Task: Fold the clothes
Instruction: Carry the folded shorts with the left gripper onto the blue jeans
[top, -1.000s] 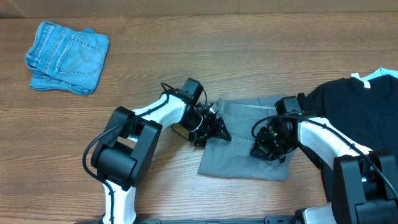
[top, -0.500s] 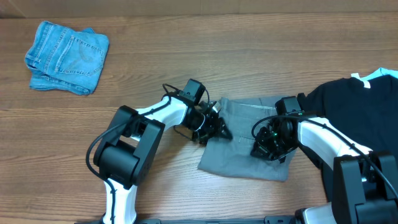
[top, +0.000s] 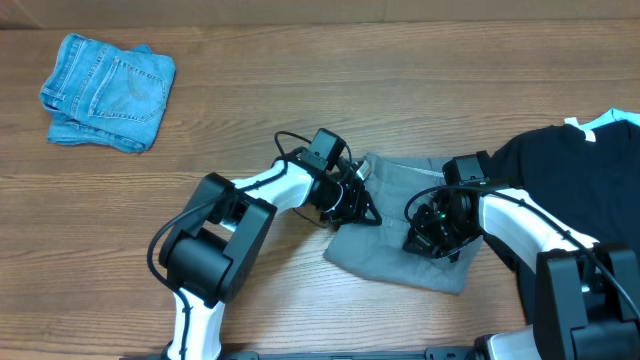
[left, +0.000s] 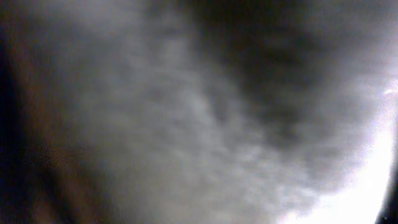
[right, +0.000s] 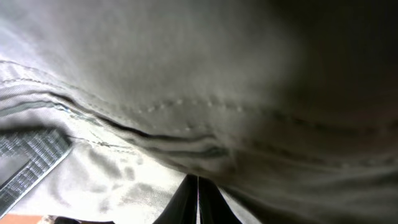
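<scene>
— Left side?
— We find the left gripper (top: 357, 207) on the left edge of the shorts (top: 395, 258), lying on the table (top: 300, 110); its opening we cannot tell.
— Right?
— The right gripper (top: 433, 238) is pinched tight on the shorts' right part.

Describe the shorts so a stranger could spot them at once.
On the wooden table, look near the front edge, right of centre, where the left gripper and right gripper reach down. The shorts lie beneath both. They are grey-olive, unlike the black T-shirt to their right and the blue denim at the far left.
</scene>
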